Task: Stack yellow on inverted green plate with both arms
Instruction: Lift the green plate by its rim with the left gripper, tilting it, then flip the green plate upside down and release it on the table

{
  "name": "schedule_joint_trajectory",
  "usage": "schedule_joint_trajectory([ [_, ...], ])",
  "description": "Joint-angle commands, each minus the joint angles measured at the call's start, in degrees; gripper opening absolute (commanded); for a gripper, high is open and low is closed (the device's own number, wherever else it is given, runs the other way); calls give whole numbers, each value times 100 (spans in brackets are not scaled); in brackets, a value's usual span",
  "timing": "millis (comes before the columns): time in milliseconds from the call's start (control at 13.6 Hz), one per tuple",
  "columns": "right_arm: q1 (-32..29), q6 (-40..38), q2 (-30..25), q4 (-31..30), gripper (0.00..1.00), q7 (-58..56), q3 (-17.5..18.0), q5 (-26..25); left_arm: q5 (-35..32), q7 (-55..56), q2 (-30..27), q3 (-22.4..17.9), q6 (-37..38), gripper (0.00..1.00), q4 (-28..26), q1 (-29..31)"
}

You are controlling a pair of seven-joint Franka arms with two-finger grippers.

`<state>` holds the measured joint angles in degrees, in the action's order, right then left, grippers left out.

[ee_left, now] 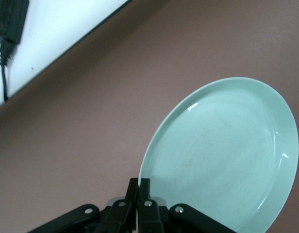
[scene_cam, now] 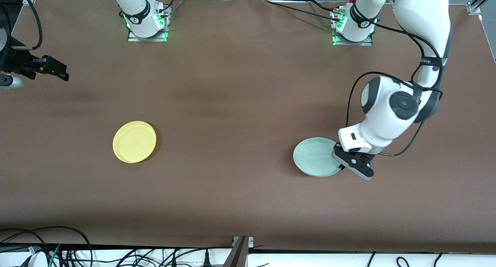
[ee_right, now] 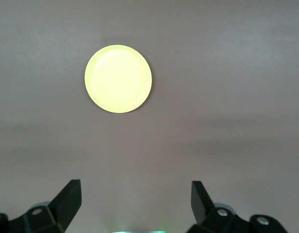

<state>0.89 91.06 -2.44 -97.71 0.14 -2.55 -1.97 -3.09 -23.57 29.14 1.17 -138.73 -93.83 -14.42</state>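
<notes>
The pale green plate (scene_cam: 314,157) is held in the air toward the left arm's end of the table, hollow side up. My left gripper (scene_cam: 341,166) is well above the table at the plate's edge and shut on its rim. In the left wrist view the fingers (ee_left: 140,183) pinch the rim of the green plate (ee_left: 222,155). The yellow plate (scene_cam: 134,141) lies flat, hollow side up, toward the right arm's end. My right gripper (scene_cam: 58,71) waits in the air, open and empty, at the table's right-arm end. Its wrist view shows the yellow plate (ee_right: 118,78) well clear of the open gripper (ee_right: 135,188).
The brown table (scene_cam: 232,104) is bare between the two plates. The arm bases (scene_cam: 147,23) stand along its edge farthest from the camera. Cables (scene_cam: 116,255) lie off the edge nearest the camera.
</notes>
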Motion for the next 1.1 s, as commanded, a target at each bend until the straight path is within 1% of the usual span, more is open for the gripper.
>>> schedule_joint_trajectory([
  [0,-28,-53,-37,6,100,30,9,92,-1259,623,83,-73,-49,0,374,-481],
  [293,-28,-53,-37,6,100,30,9,92,-3316,2283,162,-73,-49,0,480,-1079],
  [587,-28,-53,-28,6,100,30,9,92,-5004,4242,320,-64,30,0,462,-1501],
  [660,-28,-53,-28,6,100,30,9,92,-5400,4386,382,-73,56,0,454,-1624],
  [807,-28,-53,-28,6,100,30,9,92,-6087,4396,400,-64,109,0,462,-1687],
  [880,-28,-53,-28,-3,100,30,9,92,-6316,4405,391,-73,118,0,462,-1748],
  [1027,-28,-53,-29,6,100,30,9,92,-6467,4405,391,-73,135,0,462,-1827],
])
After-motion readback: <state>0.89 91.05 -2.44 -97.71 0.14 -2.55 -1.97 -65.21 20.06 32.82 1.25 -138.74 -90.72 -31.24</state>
